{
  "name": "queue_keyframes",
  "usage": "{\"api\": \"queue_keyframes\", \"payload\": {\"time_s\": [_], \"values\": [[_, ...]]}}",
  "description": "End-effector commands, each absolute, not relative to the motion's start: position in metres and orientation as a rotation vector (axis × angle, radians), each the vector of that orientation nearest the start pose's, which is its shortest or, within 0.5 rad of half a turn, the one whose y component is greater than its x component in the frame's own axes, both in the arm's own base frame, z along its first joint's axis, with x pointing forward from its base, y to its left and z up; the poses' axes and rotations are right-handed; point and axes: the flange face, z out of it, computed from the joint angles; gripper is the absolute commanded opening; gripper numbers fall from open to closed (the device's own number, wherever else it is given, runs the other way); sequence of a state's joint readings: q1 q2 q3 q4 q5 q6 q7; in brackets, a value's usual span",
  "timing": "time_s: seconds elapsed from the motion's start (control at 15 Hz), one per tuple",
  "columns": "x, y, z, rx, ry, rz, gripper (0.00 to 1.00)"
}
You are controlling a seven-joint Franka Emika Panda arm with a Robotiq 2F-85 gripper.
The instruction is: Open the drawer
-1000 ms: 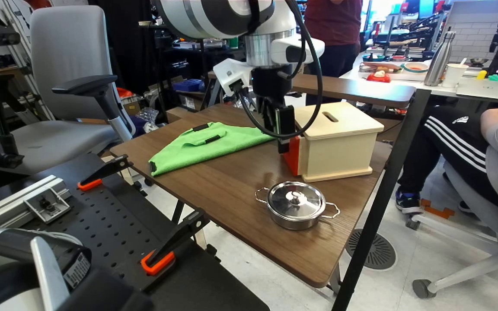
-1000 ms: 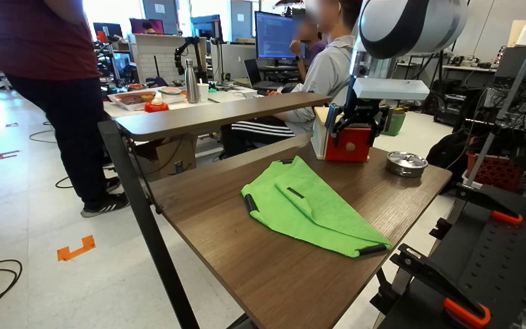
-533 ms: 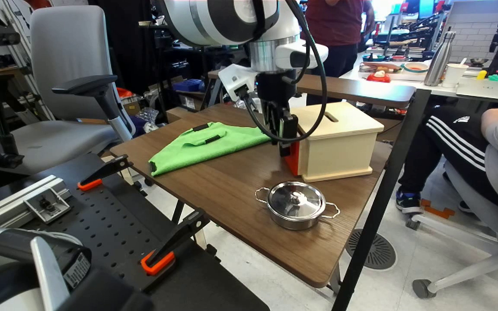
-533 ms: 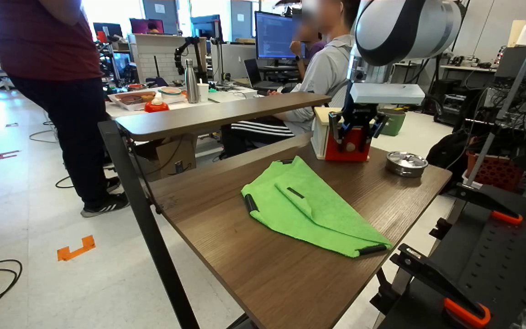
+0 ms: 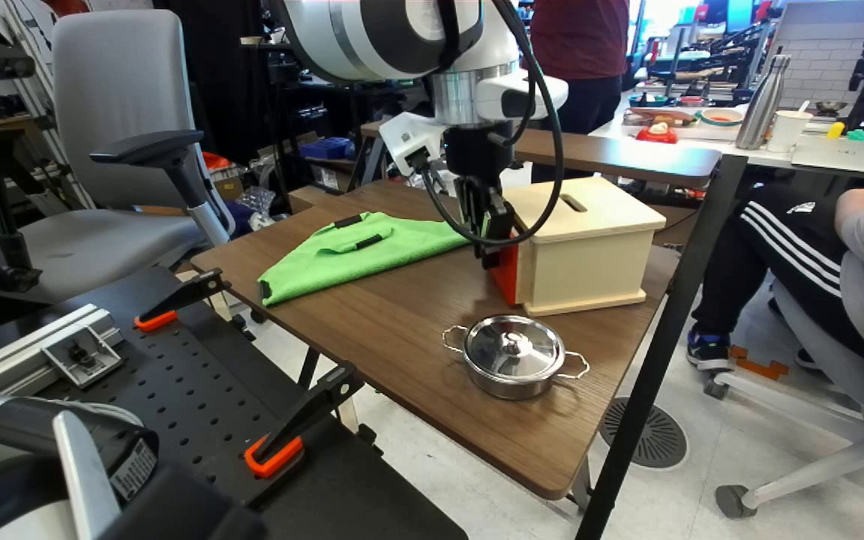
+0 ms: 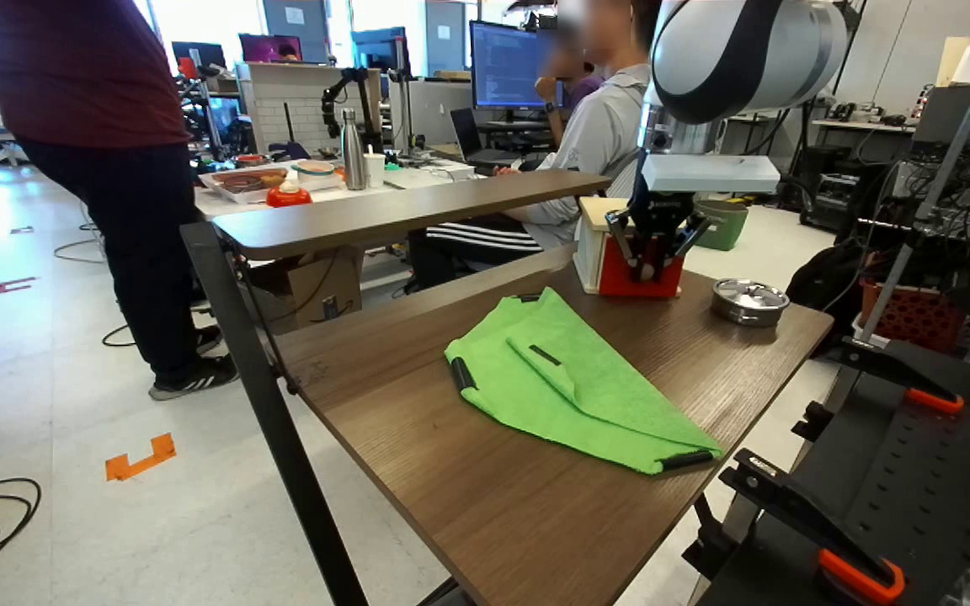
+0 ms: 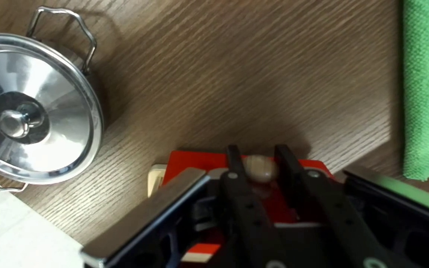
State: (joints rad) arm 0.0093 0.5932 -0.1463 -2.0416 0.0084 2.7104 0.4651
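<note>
The drawer (image 6: 615, 282) shows its orange-red front at the end of the pale wooden box (image 5: 589, 266), which has a dark slot in its top. That front sits close against the box in both exterior views. A round pale wooden knob (image 7: 261, 169) sticks out from it. My gripper (image 7: 257, 158) points down in front of the drawer, its two black fingers (image 7: 233, 160) on either side of the knob and shut on it. In an exterior view the gripper (image 6: 647, 273) covers part of the front and the knob.
A lidded steel pot (image 5: 514, 356) with wire handles stands on the brown table (image 5: 402, 322), near the box. A green cloth (image 6: 569, 379) lies folded on the table's other side. A raised wooden shelf (image 5: 612, 154) runs behind the box.
My gripper's fingers have gone from wide apart to shut around the knob. The arm has come slightly lower and towards the box. The drawer and box have not visibly moved.
</note>
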Motion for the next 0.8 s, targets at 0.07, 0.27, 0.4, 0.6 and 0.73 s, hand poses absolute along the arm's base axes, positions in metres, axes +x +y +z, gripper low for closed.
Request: {"api": "queue_keyframes", "payload": {"time_s": [0.07,0.27,0.4,0.6,0.73], "values": [[0.588,-0.071,0.153,-3.044,0.927,-0.156,0.07],[0.584,-0.068,0.151,-3.042,0.929,-0.143,0.07],[0.582,-0.066,0.15,-3.044,0.925,-0.131,0.07],[0.577,-0.062,0.15,-3.047,0.916,-0.123,0.07],[0.575,-0.06,0.15,-3.047,0.915,-0.108,0.07]]}}
